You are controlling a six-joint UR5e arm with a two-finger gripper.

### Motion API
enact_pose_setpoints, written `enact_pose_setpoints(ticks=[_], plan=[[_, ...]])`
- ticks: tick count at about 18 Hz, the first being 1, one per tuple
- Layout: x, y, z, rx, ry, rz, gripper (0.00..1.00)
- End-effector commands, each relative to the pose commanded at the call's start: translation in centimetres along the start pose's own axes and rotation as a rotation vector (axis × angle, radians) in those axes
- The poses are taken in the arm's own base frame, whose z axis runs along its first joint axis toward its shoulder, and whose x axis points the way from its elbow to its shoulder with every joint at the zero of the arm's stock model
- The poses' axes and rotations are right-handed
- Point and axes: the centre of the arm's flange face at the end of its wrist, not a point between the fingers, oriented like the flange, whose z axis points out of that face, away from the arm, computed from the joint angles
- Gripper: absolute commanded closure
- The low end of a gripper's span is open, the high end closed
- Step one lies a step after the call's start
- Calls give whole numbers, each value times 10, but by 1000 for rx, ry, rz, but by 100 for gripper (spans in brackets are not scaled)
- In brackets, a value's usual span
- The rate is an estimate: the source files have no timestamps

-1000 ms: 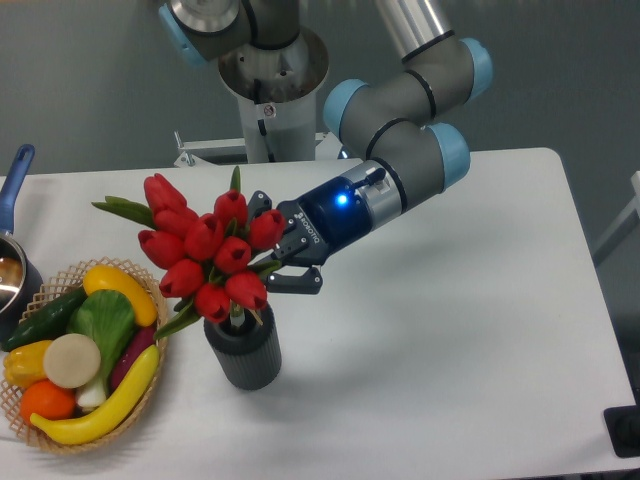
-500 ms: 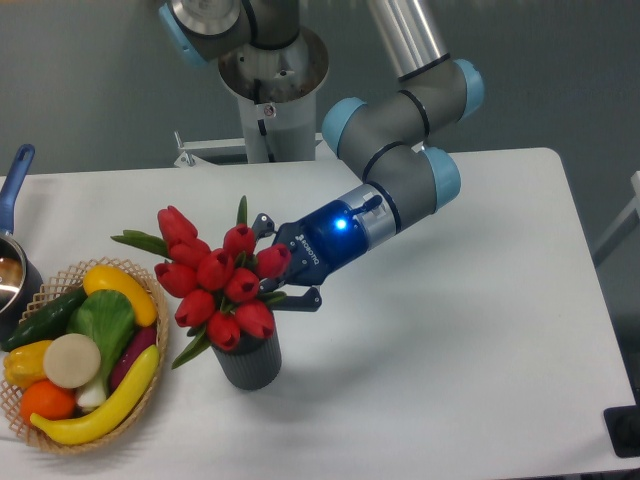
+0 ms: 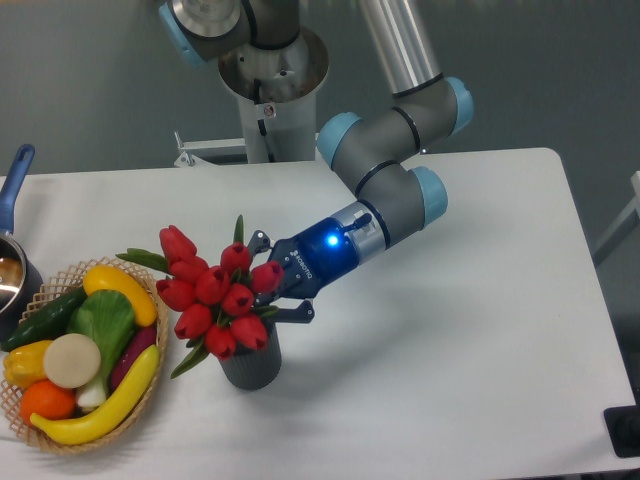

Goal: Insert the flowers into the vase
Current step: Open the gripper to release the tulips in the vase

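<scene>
Fixed camera view: gripper (image 3: 268,290) comes in from the right, tilted down-left, blue light on its wrist. Fingers sit just right of the flowers (image 3: 215,293), one above and one below the stem area; the buds hide the fingertips, so cannot tell whether it is clamped on the stems or parted. Flowers stand in the mouth of the vase (image 3: 251,366), red buds spread wider than the vase and leaning left, green leaves sticking out left and lower left. Only the vase's lower dark ribbed body shows, near centre-left of the white table (image 3: 450,330). Woven basket (image 3: 152,362) of fruit and vegetables at near left, just beside the bouquet's leaves, not touching the vase. Blue-handled pot (image 3: 14,200) at far left edge, partly cut off. Robot base (image 3: 270,90) at far centre.
</scene>
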Motion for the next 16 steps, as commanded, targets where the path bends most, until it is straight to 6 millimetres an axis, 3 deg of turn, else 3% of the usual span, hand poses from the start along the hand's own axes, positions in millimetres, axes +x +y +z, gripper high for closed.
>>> enact_pose_setpoints(ticks=[11, 16], plan=[[2, 9, -2, 1, -4, -7, 74], [3, 9, -3, -2, -5, -8, 65]])
